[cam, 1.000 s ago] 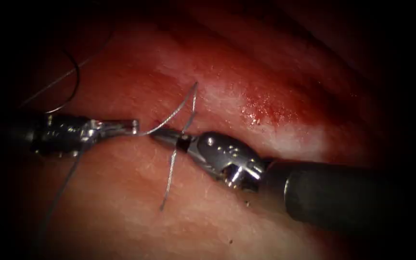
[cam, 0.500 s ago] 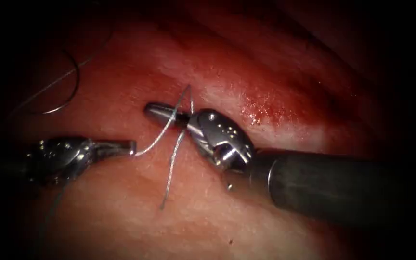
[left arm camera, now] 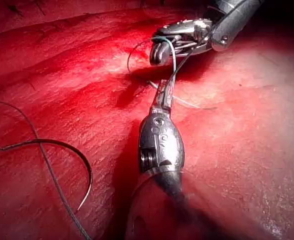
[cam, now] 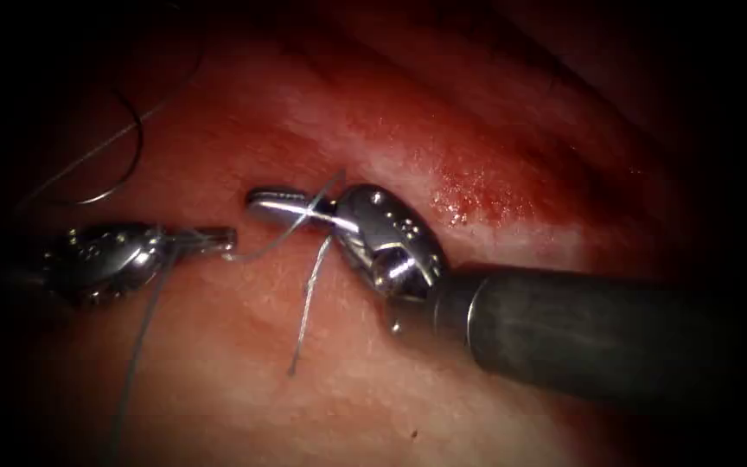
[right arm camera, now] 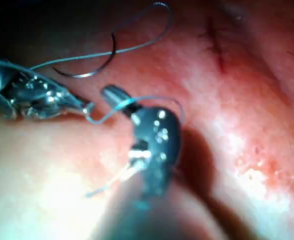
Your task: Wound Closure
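My left tool (cam: 228, 235) comes in from the left with its jaws shut on the thread (cam: 261, 251), which sags and then crosses over my right tool (cam: 257, 199). The right tool's jaws are shut and point left, with the thread wrapped around them near the hinge. That thread rises from the tissue (cam: 218, 363) at the cut, just above the right tool. A loose thread tail (cam: 304, 311) hangs down below the jaws. The curved needle (cam: 131, 147) lies free on the tissue at far left, held by neither tool; it also shows as needle (left arm camera: 62, 147) and needle (right arm camera: 94, 70).
Red fluid (cam: 477, 190) glistens on the tissue right of the cut. A long strand of thread (cam: 136, 346) trails down from the left tool. The right tool's thick shaft (cam: 581, 333) covers the lower right. A dark stitch mark (right arm camera: 216, 45) sits on the tissue.
My right tool has moved up and to the left, and the thread now lies wrapped across its jaws. The left tool dipped, then rose and drew back slightly, and the thread between the tools slackened.
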Robot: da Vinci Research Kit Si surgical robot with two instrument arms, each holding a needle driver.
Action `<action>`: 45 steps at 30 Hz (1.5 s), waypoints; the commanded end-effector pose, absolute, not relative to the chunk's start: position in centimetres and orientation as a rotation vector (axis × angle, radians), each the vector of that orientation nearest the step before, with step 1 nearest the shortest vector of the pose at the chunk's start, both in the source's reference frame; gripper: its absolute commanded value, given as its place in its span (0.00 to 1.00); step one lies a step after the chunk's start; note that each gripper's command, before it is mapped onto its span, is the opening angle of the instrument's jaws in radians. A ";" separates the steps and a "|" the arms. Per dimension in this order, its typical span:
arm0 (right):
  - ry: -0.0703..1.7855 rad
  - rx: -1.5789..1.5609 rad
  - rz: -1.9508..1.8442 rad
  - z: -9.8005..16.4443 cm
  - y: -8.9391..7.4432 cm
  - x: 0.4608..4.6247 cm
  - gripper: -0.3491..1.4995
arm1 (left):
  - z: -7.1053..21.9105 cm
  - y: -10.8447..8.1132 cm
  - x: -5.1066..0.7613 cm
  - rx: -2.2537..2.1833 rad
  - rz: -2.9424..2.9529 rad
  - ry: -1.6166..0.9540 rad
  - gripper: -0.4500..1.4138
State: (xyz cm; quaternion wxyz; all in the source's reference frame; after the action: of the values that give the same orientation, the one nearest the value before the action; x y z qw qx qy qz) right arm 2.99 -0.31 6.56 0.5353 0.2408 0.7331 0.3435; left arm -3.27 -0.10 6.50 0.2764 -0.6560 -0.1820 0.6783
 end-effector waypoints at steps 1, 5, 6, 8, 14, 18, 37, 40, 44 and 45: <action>1.751 0.594 0.807 6.6 -0.3 3.06 0.00 | 6.6 -0.2 -3.31 -1.749 1.837 -0.490 0.00; 1.782 0.634 0.708 6.5 -0.3 3.06 0.00 | 6.7 -0.2 -3.32 -1.714 1.848 -0.491 0.00; 1.789 0.652 0.683 6.5 -0.3 3.07 0.00 | 6.7 -0.2 -3.33 -1.712 1.849 -0.487 0.00; 1.799 0.689 0.627 6.5 -0.3 3.09 0.00 | 6.7 -0.2 -3.35 -1.710 1.848 -0.484 0.00; 1.741 0.793 0.405 6.5 -0.3 3.11 0.00 | 6.7 -0.1 -3.42 -1.730 1.848 -0.521 0.00; 1.679 0.816 0.304 6.5 -0.3 3.10 0.00 | 6.6 -0.1 -3.47 -1.764 1.822 -0.537 0.00; 1.403 0.951 -0.188 6.6 -0.4 3.14 0.01 | 6.6 0.1 -3.76 -1.813 1.810 -0.590 0.00; 1.383 0.974 -0.263 6.6 -0.5 3.15 0.08 | 6.6 0.1 -3.75 -1.814 1.810 -0.593 0.00; 1.344 0.985 -0.325 6.7 -0.6 3.17 0.11 | 6.7 0.1 -3.72 -1.817 1.810 -0.597 0.00; 1.315 0.983 -0.353 6.7 -0.7 3.17 0.14 | 6.7 0.1 -3.69 -1.819 1.811 -0.600 0.00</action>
State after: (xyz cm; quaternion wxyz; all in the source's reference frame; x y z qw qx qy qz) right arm 3.11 -0.63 6.68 0.6696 0.4348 0.5807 -0.1591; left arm -3.64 0.17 6.62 0.2494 -0.6683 -0.2200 0.6654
